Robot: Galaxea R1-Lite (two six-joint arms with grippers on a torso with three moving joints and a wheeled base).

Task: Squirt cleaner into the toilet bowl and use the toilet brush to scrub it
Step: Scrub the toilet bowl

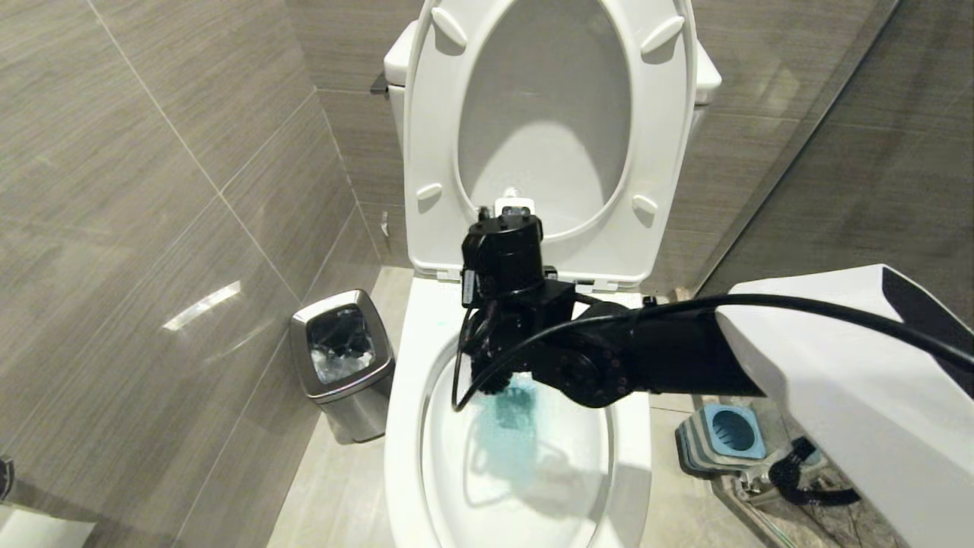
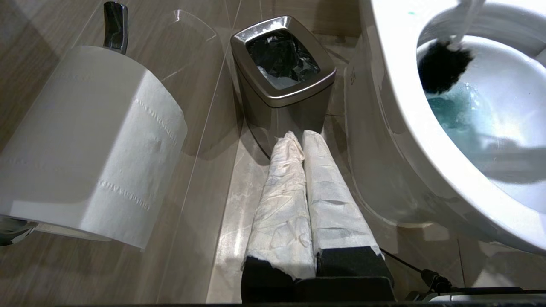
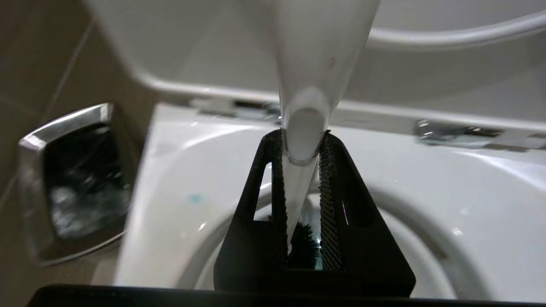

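The toilet bowl (image 1: 631,449) is a glossy white oval basin filling the lower centre of the head view, its seat and lid raised upright against the tank in the upper centre. The cleaner (image 1: 511,426) shows as turquoise-blue liquid spread down the bowl's inner wall in the lower middle of the frame, with one small blue fleck on the rim. The toilet brush (image 2: 443,66) has a round black bristle head pressed against the bowl's inside wall just above the blue liquid, in the upper right of the left wrist view. Its slim white handle rises slanting out of the bowl.
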